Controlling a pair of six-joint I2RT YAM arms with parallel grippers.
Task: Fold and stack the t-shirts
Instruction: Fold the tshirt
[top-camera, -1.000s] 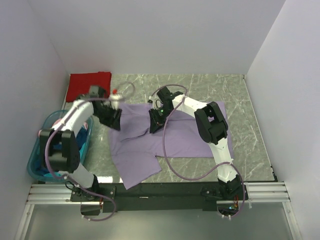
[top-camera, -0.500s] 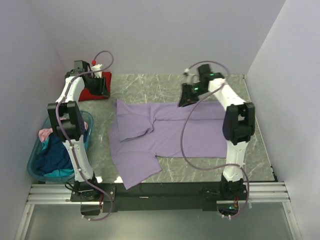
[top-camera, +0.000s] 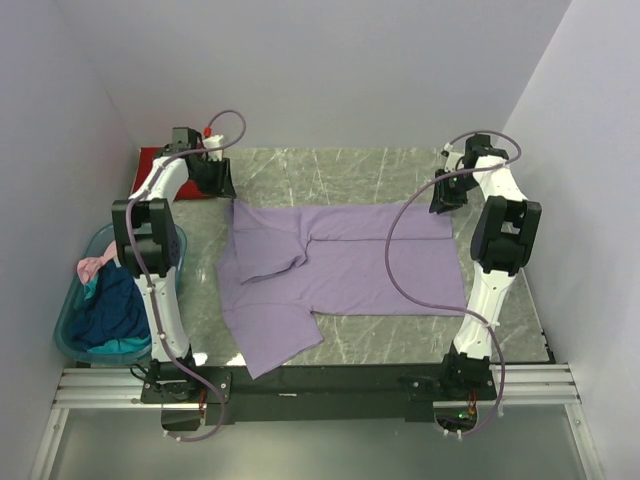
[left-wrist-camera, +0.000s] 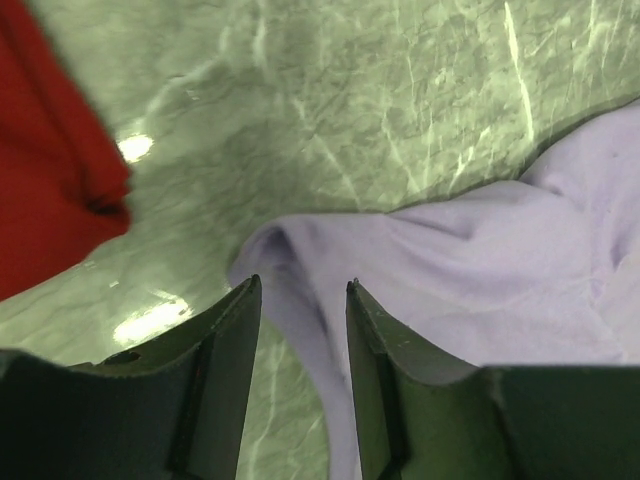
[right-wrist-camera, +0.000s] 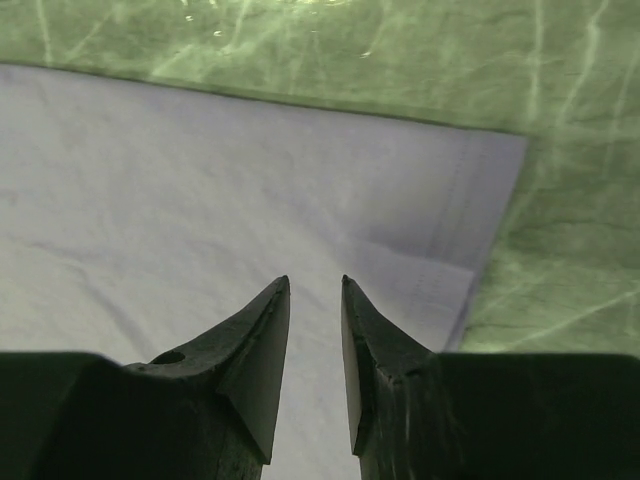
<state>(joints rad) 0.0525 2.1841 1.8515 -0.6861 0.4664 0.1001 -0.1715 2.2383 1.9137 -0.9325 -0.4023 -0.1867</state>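
Two arms hover at the far corners of a light purple t-shirt (top-camera: 340, 265) spread on the marble tabletop (top-camera: 400, 165). The left pincer (left-wrist-camera: 300, 290) and right pincer (right-wrist-camera: 315, 285) are both narrowly parted, gripping nothing (the left sits near a folded red t-shirt (left-wrist-camera: 50, 170)). A shallow pinch may catch one layer or slip off the hem, and uneven lifts would likely skew the fold.

The light purple shirt (top-camera: 350, 265) lies spread on the table (top-camera: 400, 175), its left part rumpled and folded over. The red shirt (top-camera: 152, 166) sits folded at the far-left corner. A pink shirt (top-camera: 92, 268) and a dark blue shirt (top-camera: 112, 310) lie bunched, perhaps with a teal one, at the left.
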